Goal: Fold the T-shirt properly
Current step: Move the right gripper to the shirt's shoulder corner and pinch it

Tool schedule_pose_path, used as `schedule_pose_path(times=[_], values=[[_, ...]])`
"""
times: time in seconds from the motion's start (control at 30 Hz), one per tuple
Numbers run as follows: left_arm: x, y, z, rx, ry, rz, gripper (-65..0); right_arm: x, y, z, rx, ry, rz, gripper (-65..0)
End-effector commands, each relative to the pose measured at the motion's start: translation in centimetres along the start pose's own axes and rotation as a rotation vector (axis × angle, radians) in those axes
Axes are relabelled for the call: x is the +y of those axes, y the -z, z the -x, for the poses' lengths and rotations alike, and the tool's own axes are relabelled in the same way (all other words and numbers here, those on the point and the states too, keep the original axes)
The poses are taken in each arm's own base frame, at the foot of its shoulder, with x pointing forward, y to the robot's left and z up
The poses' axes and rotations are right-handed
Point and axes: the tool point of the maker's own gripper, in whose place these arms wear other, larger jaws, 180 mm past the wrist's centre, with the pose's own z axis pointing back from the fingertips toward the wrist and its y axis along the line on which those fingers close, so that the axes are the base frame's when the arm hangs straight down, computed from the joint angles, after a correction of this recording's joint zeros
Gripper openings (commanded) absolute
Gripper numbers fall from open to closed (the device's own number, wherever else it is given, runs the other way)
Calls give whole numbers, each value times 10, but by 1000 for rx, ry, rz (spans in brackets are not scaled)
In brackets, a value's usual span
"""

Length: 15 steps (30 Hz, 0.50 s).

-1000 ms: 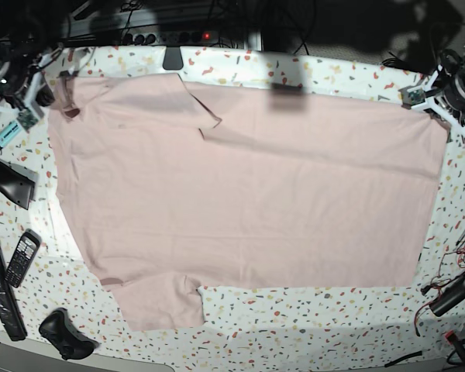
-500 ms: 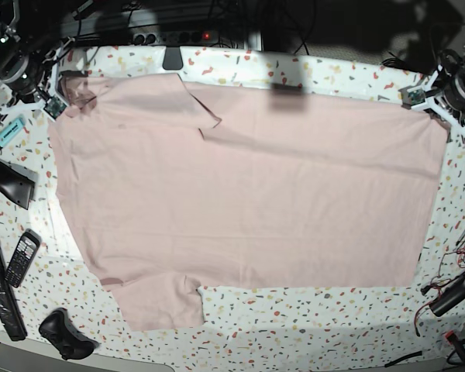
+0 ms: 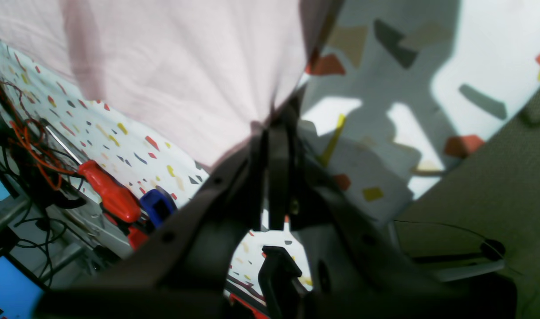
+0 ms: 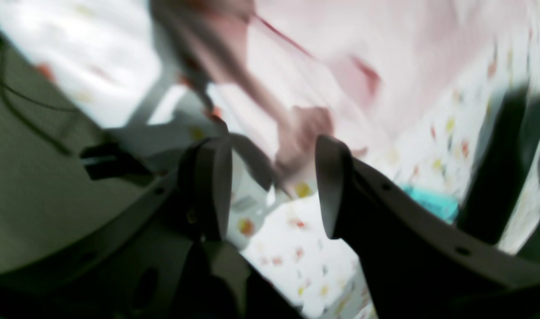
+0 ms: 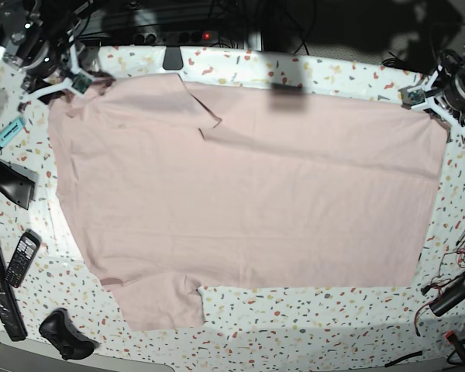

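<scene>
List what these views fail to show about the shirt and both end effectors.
- T-shirt underside: base view, hidden by its own plain upper layer.
- Right end effector: right wrist view is motion-blurred; jaws apart, contact with the cloth unclear.
- Left end effector: shut on a shirt corner; in the base view its tip is too small.

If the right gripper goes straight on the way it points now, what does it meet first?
Probably the T-shirt: a bunched pink edge lies just ahead of the open right gripper, between its jaws. The view is blurred, so depth is uncertain.
</scene>
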Motion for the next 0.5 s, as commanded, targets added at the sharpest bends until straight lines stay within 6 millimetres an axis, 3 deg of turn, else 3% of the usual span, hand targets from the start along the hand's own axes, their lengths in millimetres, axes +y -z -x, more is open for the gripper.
schedule_pose_path(times=[0.0, 0.2, 0.47], values=[[-9, -2, 13, 46, 30, 46, -650, -2, -1, -3, -6, -43, 9, -356], [-6, -2, 17, 67, 61, 31, -650, 9, 10, -12, 20, -169, 9, -357], [-6, -2, 17, 67, 61, 31, -650, 1, 19, 6, 97, -162, 13, -358]])
